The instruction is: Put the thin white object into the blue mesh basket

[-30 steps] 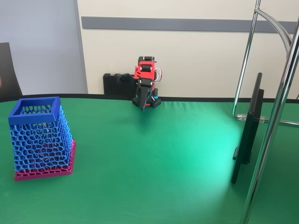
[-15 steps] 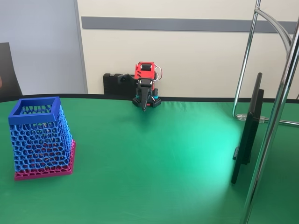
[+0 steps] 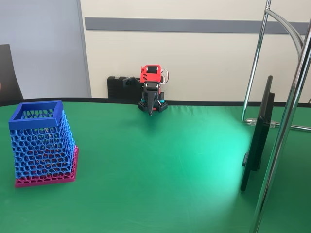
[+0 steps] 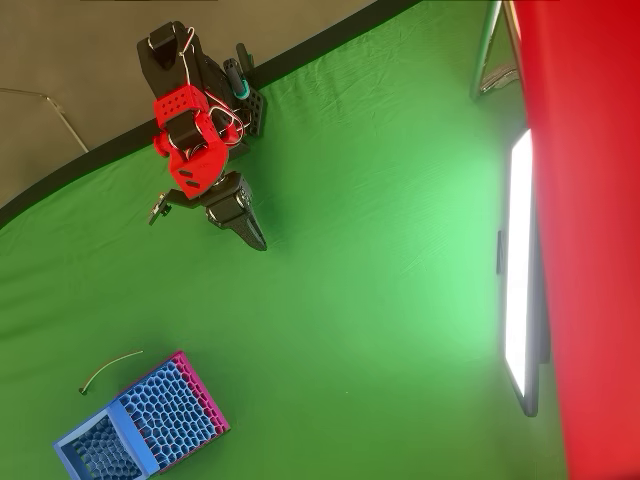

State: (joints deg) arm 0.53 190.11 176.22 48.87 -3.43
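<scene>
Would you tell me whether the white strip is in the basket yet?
Not yet: the wrist view shows the white strip lying on the green cloth beside the basket.

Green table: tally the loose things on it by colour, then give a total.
Blue with a magenta base: 1, the square blue plastic mesh basket.
White: 1, the thin, slightly curved white strip lying on the cloth beside the basket.
Total: 2.

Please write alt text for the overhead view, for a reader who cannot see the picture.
A red and black robot arm at the far edge of a green table points its closed gripper down, holding nothing. Nearer, the blue mesh basket stands on the cloth at the left; the thin white object is not in sight.
</scene>
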